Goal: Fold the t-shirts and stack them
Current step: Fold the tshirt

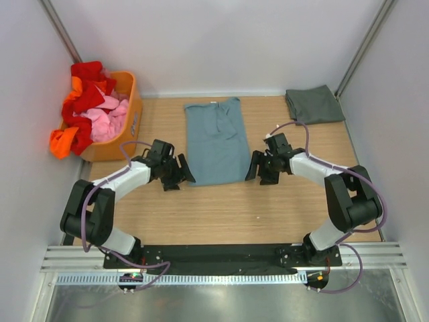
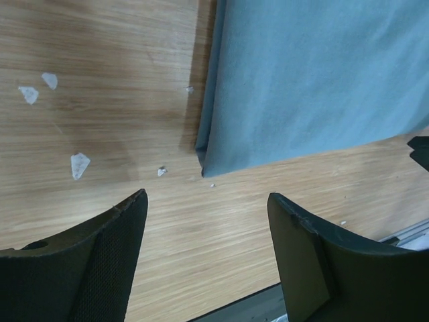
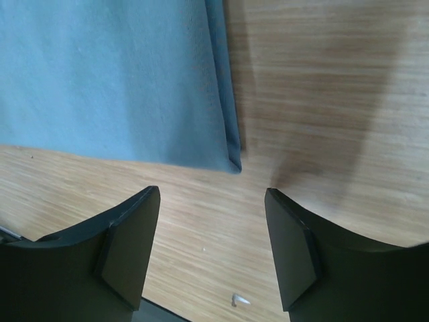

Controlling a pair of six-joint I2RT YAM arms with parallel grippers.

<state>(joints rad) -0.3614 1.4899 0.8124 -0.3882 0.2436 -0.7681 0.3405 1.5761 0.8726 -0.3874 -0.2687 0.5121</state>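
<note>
Top external view: a muted blue-teal soft cloth t-shirt (image 1: 216, 144) is shown lying flat at the middle of the pale wooden worktop (image 1: 234, 208). It is narrowed into a long strip, with the collar at the far end and the hem at the near end. The left end effector (image 1: 179, 174) and the right end effector (image 1: 260, 174) are seen flanking the near hem, one just beside each near corner, and neither touches the cloth. Both are spread wide and nothing is held in either. In each wrist view bare wood is seen between the fingers, with a layered corner of the shirt just ahead.

A dark grey-green cloth t-shirt (image 1: 314, 104) is seen folded at the far right corner, well apart from the blue one. An orange plastic basket (image 1: 134, 114) heaped with red and pink garments is placed at the far left.

The blue shirt is judged to be light and limp, with no stiffness to carry a fold, and not fragile. Its side edges are doubled, so the layers could slide over one another. A hold is best taken at the two near corners, low against the wood and pinched through every layer, so that the underside is not left behind. If only one corner were raised, sagging and a skewed fold would be expected.
</note>
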